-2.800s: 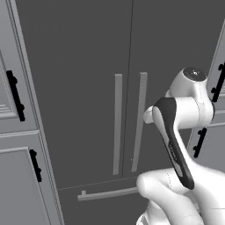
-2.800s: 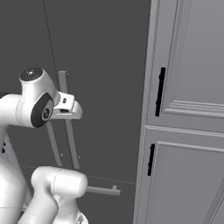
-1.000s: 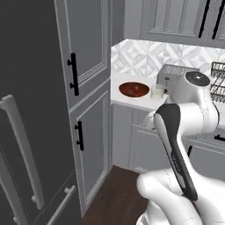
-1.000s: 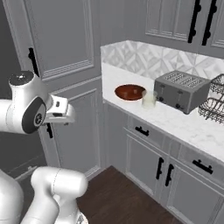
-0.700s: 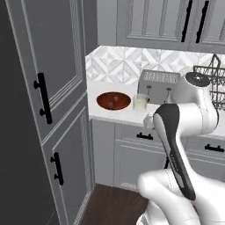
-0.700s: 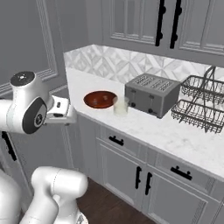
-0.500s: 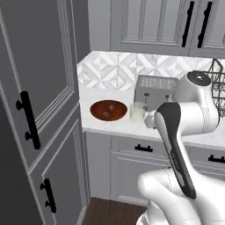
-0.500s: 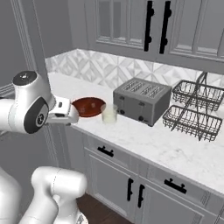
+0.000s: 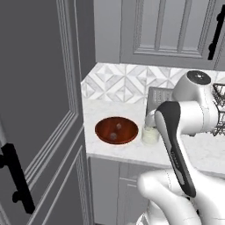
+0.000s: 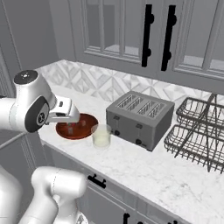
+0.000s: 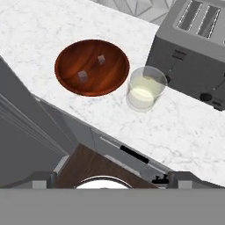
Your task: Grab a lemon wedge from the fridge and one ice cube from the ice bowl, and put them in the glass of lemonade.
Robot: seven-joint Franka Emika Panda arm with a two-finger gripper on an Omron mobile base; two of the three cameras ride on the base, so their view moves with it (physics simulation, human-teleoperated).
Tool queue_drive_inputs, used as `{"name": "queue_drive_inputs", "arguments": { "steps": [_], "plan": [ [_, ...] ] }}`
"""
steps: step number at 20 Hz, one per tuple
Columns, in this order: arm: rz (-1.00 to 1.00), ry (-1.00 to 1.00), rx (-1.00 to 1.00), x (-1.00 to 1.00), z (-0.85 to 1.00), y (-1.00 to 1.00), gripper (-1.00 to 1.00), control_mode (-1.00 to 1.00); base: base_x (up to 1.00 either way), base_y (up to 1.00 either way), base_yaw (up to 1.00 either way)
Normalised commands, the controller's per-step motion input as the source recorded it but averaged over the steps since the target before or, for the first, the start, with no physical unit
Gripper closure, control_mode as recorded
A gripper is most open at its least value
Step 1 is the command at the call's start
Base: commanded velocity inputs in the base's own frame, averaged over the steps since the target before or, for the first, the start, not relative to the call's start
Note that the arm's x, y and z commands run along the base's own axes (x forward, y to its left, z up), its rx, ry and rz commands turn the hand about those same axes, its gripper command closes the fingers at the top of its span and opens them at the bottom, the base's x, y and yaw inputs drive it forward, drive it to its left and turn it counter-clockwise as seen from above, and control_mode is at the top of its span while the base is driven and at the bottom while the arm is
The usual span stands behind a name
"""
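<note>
The base had swung away from the closed dark fridge doors it faced a few seconds before, and both base cameras had turned with it, so the whole scene changed rather than the objects. The marble bench [image 11: 193,127] then lay ahead. On it stood the brown wooden bowl [image 11: 92,67] holding two small pale ice cubes [image 11: 82,76], set apart from each other on its floor. The glass of lemonade [image 11: 144,88] stood just beside the bowl, between it and the grey toaster [image 11: 193,48]. A wire dish rack [image 10: 197,131] sat further along the bench.

The gripper [image 10: 65,114] hung above the bench edge near the bowl, its jaws fully apart and holding nothing. No lemon wedge could be seen at this moment, and the fridge had passed out of sight. Judged from this, the ice step was probably the one in hand, with neither item yet in the glass.

No brand, label or legible writing appeared on any object.
</note>
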Motion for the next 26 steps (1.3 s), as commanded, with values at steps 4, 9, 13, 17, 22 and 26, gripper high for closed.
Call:
{"name": "queue_drive_inputs", "arguments": {
  "steps": [4,9,13,17,22,26],
  "plan": [
    [0.0,0.0,0.0,0.0,0.0,0.0,-1.0,1.0,0.38,0.0,0.0],
    [0.0,0.0,0.0,0.0,0.0,0.0,-1.0,1.0,0.03,0.0,0.0],
    [0.0,0.0,0.0,0.83,-0.19,0.09,-1.0,-1.0,0.0,0.0,0.0],
    [0.01,0.03,0.03,1.0,-0.45,0.25,-1.0,-1.0,0.0,0.0,0.0],
    [0.04,0.19,0.0,0.84,-0.93,0.46,-1.0,-1.0,0.0,0.0,0.0],
    [0.1,0.13,0.0,0.2,-0.45,0.45,-1.0,-1.0,0.0,0.0,0.0]
  ]
}}
